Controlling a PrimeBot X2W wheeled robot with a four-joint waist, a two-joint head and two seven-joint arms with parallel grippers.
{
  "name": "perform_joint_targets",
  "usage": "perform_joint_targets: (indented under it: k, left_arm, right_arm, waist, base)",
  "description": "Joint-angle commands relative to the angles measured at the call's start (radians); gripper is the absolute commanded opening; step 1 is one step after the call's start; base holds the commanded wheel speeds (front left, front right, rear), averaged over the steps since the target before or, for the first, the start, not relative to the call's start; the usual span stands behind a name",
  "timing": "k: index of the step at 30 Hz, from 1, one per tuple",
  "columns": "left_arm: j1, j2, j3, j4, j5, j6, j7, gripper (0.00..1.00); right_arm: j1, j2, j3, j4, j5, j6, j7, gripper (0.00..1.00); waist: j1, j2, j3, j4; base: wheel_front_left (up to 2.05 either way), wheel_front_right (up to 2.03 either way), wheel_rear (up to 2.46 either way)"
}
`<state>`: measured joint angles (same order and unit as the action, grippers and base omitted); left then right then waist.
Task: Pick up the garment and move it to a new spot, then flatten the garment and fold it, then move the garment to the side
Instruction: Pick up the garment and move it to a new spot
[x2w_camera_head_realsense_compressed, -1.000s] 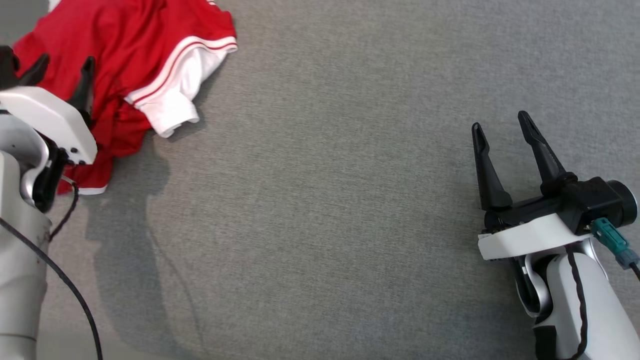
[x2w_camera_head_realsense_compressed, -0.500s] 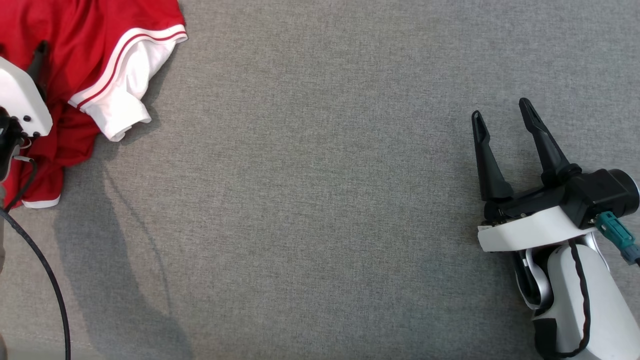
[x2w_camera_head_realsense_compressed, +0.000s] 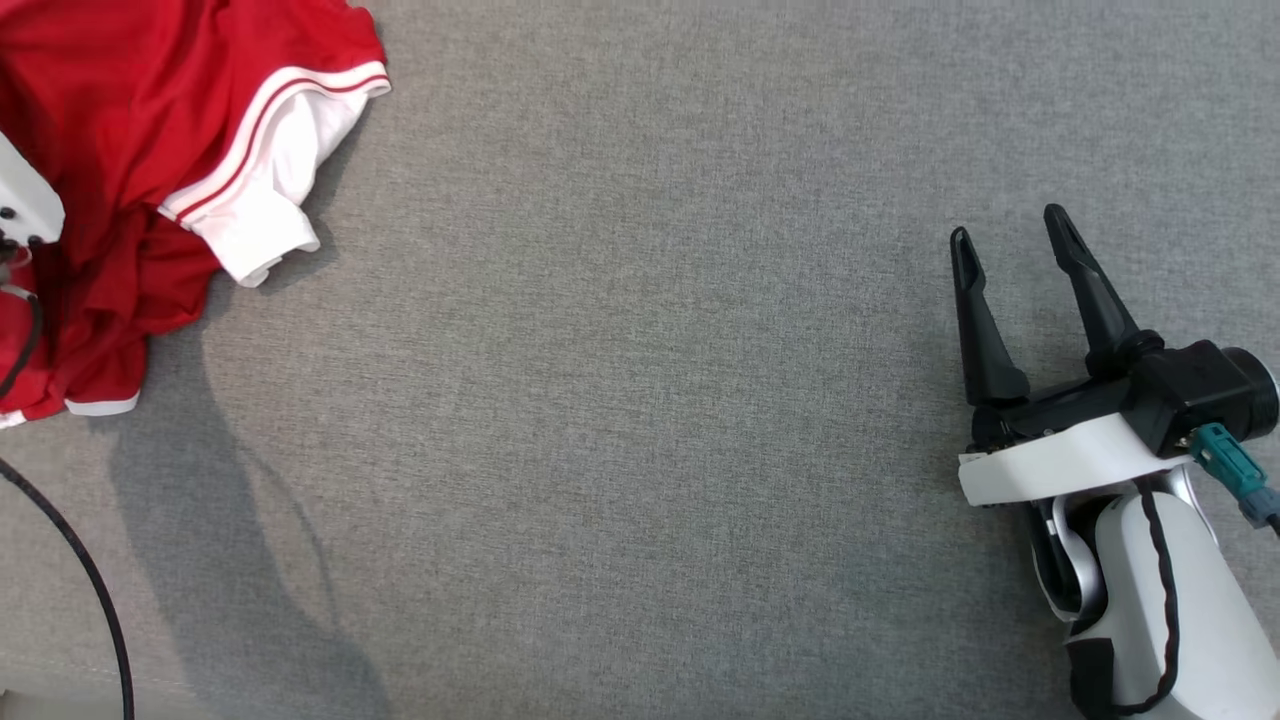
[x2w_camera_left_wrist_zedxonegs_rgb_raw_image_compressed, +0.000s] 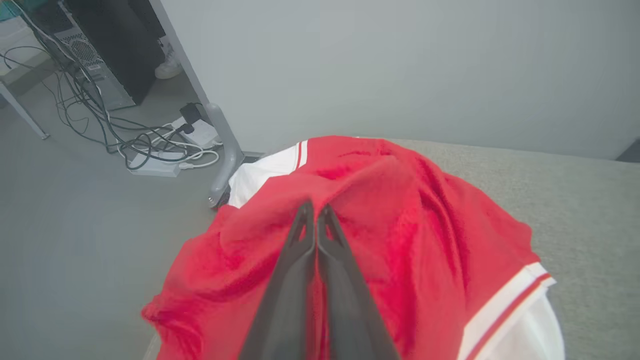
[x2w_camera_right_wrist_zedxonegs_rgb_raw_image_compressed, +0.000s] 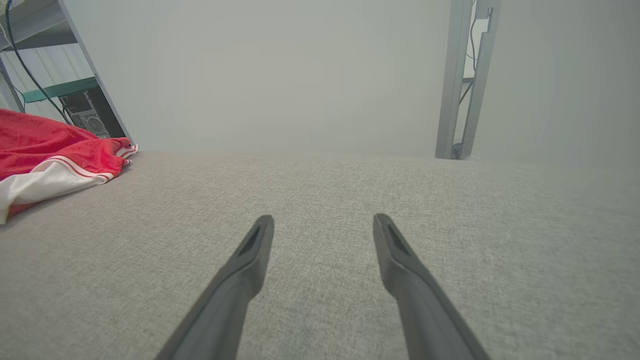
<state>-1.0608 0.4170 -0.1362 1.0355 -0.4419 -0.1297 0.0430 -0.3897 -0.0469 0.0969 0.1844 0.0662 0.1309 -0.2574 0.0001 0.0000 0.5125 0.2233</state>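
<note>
**Left pincer squeezed shut on the red pile, right one wide open**

So the red garment (x2w_camera_head_realsense_compressed: 120, 110) sits crumpled at the far left corner of the grey cloth surface (x2w_camera_head_realsense_compressed: 640, 420), with one white sleeve (x2w_camera_head_realsense_compressed: 265, 215) with red stripes poking out toward the middle. The left gripper (x2w_camera_left_wrist_zedxonegs_rgb_raw_image_compressed: 315, 214) has its fingers pressed tight together right on the bunched red fabric, though I can't tell if any cloth is actually caught between them. The right gripper (x2w_camera_head_realsense_compressed: 1008, 225) is over on the other side, fingers spread, over bare surface and well apart from the garment

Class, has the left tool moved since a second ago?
Yes: in the head view, the left tool has slid left, away from the white sleeve of the red fabric garment.
</note>
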Motion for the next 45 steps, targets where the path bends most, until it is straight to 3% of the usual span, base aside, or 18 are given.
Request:
perform_joint_targets:
  k: [1,3,13,20,25,35,40,45]
  left_arm:
    - [-0.015,0.001,0.011,-0.007,-0.018,-0.001,-0.036,0.00]
    - [-0.006,0.006,0.014,-0.024,-0.031,-0.001,-0.112,0.00]
    - [0.035,0.006,0.016,-0.158,-0.102,-0.001,-0.259,0.00]
    - [0.074,-0.025,0.018,-0.355,-0.179,-0.001,-0.263,0.00]
    - [0.131,-0.075,0.029,-0.545,-0.249,0.007,-0.204,0.00]
    - [0.255,-0.178,-0.037,-0.973,-0.304,0.122,-0.038,0.00]
    - [0.268,-0.221,-0.083,-1.089,-0.289,0.176,0.004,0.00]
    - [0.278,-0.253,-0.138,-1.115,-0.238,0.224,0.012,0.00]
  right_arm:
    - [0.006,-0.007,0.001,0.007,0.008,0.000,-0.009,1.00]
    - [0.010,-0.007,0.006,0.019,0.021,0.000,-0.009,1.00]
    - [0.037,-0.007,0.023,0.053,0.085,0.000,-0.009,1.00]
    - [0.077,-0.007,0.021,0.071,0.132,0.000,-0.009,1.00]
    - [0.100,-0.007,0.023,0.065,0.156,0.000,-0.010,1.00]
    - [0.110,-0.007,0.019,0.040,0.186,0.000,-0.010,1.00]
    - [0.101,-0.007,0.006,0.028,0.201,0.000,-0.010,1.00]
    - [0.093,-0.006,-0.021,0.009,0.213,0.000,-0.010,1.00]
  waist:
    - [-0.0001,0.0000,-0.020,0.005]
    - [-0.0001,0.0000,-0.057,0.007]
    - [-0.0001,0.0000,-0.190,0.008]
    - [-0.0001,0.0000,-0.280,-0.003]
    - [-0.0001,0.0000,-0.331,-0.033]
    - [-0.0001,0.0000,-0.364,-0.160]
    - [-0.0001,0.0000,-0.353,-0.255]
    - [-0.0001,0.0000,-0.321,-0.346]
  base:
    - [0.00,0.00,0.00]
    - [0.00,0.00,0.00]
    - [0.00,0.00,0.00]
    - [0.00,0.00,0.00]
    - [0.00,0.00,0.00]
    - [0.00,0.00,0.00]
    - [0.00,0.00,0.00]
    - [0.00,0.00,0.00]
